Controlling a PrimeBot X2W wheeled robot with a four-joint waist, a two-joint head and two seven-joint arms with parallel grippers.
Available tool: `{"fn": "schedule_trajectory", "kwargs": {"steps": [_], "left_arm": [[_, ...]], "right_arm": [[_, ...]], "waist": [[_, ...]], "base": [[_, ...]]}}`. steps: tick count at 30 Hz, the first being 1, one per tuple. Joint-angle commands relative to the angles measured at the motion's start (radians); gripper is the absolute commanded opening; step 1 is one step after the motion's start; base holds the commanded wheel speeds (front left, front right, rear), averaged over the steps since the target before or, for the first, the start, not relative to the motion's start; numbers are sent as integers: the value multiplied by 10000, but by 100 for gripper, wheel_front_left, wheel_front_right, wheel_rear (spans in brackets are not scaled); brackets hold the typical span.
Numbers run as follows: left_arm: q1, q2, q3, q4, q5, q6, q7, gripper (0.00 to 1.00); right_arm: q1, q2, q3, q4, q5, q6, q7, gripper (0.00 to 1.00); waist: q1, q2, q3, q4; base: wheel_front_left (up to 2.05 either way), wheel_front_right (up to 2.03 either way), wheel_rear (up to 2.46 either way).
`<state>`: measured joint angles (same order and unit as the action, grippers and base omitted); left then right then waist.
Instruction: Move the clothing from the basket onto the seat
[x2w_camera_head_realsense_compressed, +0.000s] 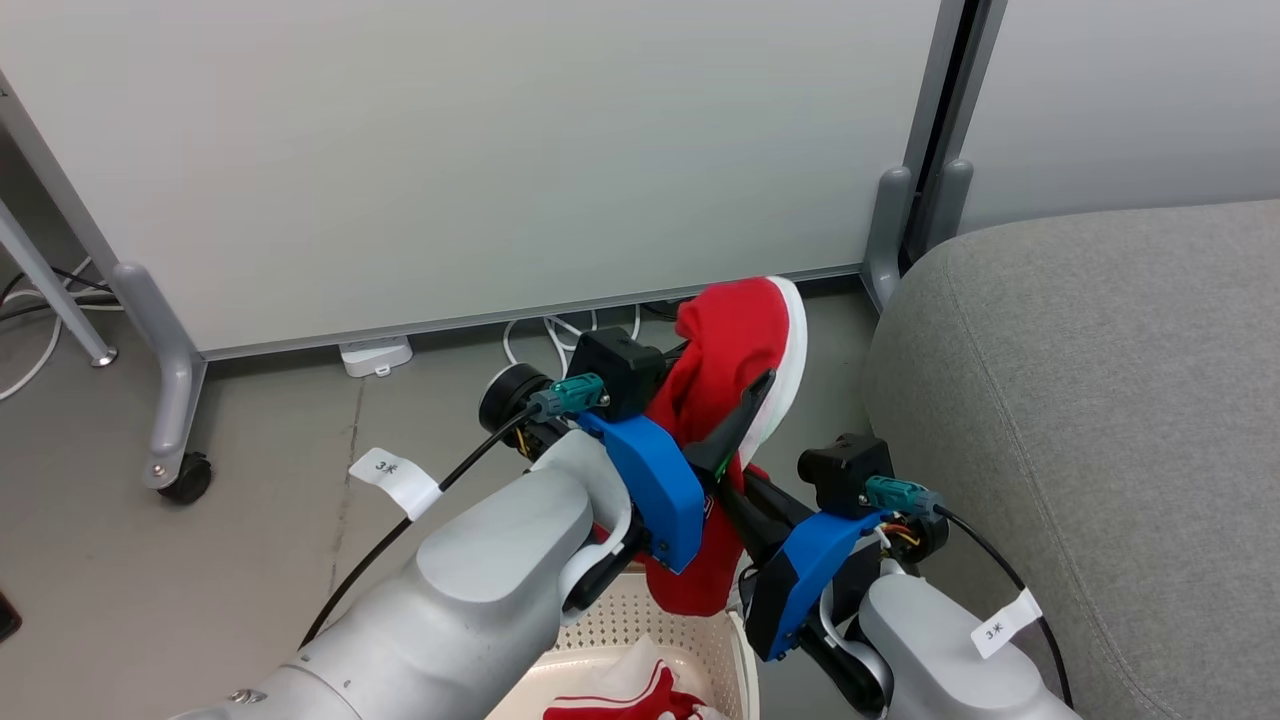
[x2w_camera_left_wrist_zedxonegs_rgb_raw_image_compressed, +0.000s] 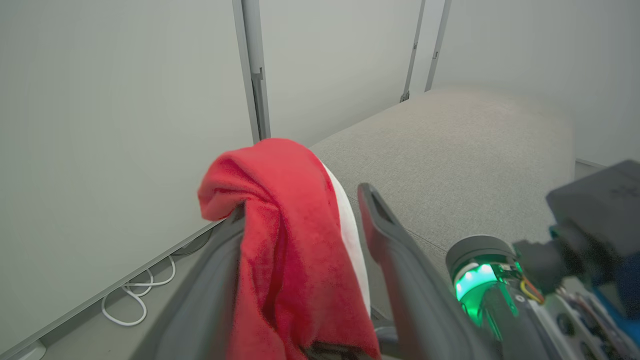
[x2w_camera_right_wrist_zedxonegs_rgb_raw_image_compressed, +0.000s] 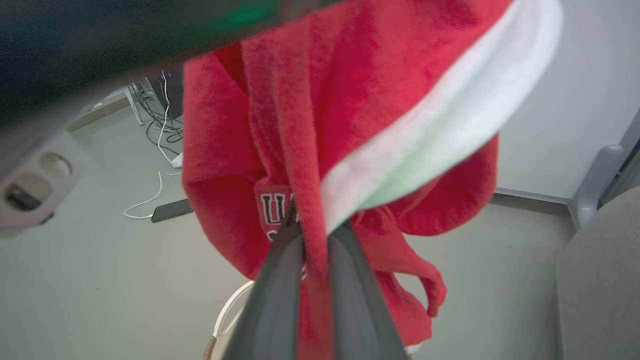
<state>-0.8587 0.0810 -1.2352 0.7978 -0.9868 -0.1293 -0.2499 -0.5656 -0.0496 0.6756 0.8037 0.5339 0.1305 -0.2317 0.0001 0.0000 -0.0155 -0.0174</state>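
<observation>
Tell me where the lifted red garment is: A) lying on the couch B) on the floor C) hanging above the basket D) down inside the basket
C: the garment hangs pinched in the right fingers above the basket, not yet on the couch.

Red, white, cream and grey on show!
The clothing (x2w_camera_head_realsense_compressed: 735, 350) glows bright red with a broad white stripe, and there are white letters (x2w_camera_right_wrist_zedxonegs_rgb_raw_image_compressed: 272, 210) edged in black; the basket (x2w_camera_head_realsense_compressed: 640, 630) is cream, dotted all over with holes; the seat (x2w_camera_head_realsense_compressed: 1100, 400) plain grey weave; wrist covers (x2w_camera_head_realsense_compressed: 655, 480) blue.
</observation>
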Motion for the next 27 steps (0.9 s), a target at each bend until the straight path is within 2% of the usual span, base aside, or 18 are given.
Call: {"fn": "schedule_trajectory", "kwargs": {"steps": [1,8,13,20,27], "left_arm": [[-130,-22,-8,35,-72,-16,-98,100],[-23,26,-75,137,-24,-16,-106,100],[172,213,213,147,278,251,-160,100],[1479,1264,2276,-1541,1212,933,-161,100],[3944,2474,4968,-4003,2667,1698,-164,100]], "right_arm": [[-173,-14,37,47,55,5,-99,0],[-147,-14,115,204,157,5,-202,0],[-66,-15,-221,263,0,5,-283,0],[318,-15,-916,-387,-930,5,-339,0],[943,-14,-1625,-1684,-1920,5,-264,0]], "waist": [[-1,0,-7,1],[-1,0,-76,1],[-1,0,-98,8],[-1,0,59,-414],[-1,0,494,-1564]], "base": [[0,0,0],[0,0,0],[0,0,0],[0,0,0],[0,0,0]]}}
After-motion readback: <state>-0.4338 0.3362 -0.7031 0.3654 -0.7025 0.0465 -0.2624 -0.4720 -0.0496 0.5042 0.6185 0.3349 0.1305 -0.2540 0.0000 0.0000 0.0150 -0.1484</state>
